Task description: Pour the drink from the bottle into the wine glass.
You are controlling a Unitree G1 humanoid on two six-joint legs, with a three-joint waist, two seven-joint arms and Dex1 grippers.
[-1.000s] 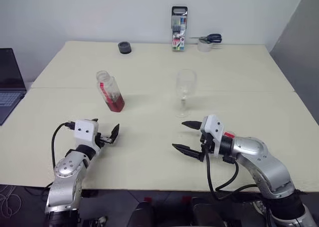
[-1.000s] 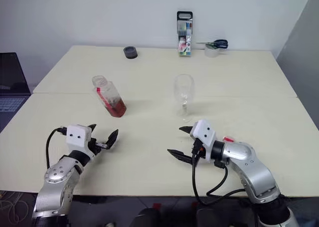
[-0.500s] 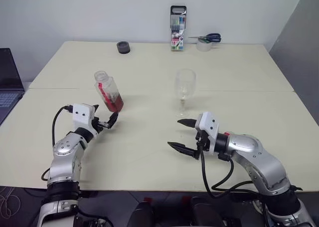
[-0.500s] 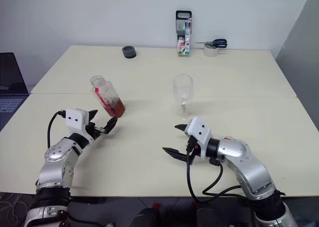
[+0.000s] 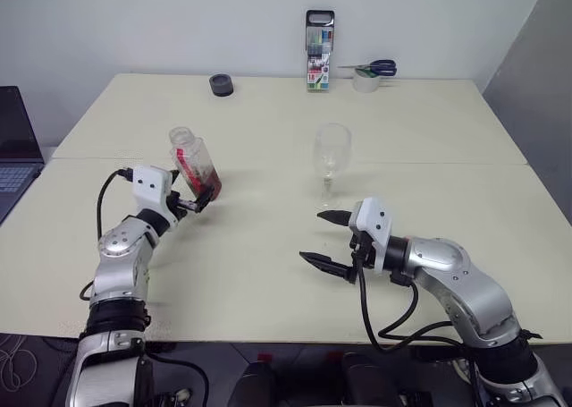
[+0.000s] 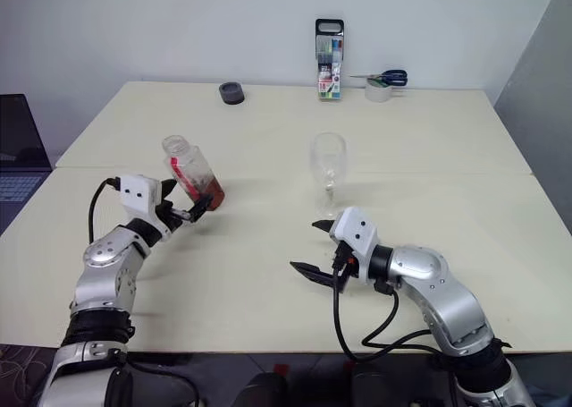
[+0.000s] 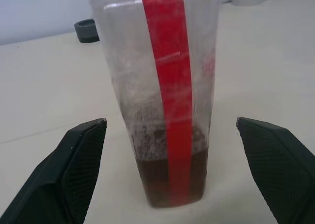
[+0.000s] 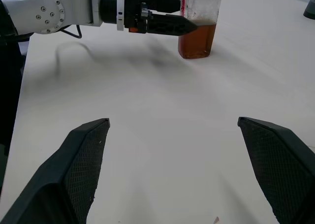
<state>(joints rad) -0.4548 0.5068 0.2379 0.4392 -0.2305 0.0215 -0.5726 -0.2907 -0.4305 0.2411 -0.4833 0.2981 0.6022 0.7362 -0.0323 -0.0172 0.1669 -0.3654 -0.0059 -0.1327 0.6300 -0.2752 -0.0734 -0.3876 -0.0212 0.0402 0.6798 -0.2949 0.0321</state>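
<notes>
Although the bottle (image 7: 167,101) carries a red label strip running up its side, I can read no writing on it, and the print on the marker pack (image 5: 320,38) at the table's far edge is too small to make out. My table (image 5: 268,273) is a pale cream top with a seam running across it, set before a plain white wall; a grey panel closes the right side, and a laptop (image 5: 16,143) sits off the left edge. Along the far edge I also see a dark round cap (image 5: 222,85), scissors (image 5: 374,68) and a roll of tape (image 5: 365,82).

The bottle stands on its base toward the left edge, long axis upright, mouth up and uncapped, the drink (image 8: 197,39) filling only its bottom. The wine glass (image 5: 332,161) stands upright near the table's middle, well apart from it. My left gripper (image 7: 172,150) has its fingers spread either side of the bottle's lower body, not touching. My right gripper (image 5: 325,239) hovers spread wide on nothing, near the glass's foot.
</notes>
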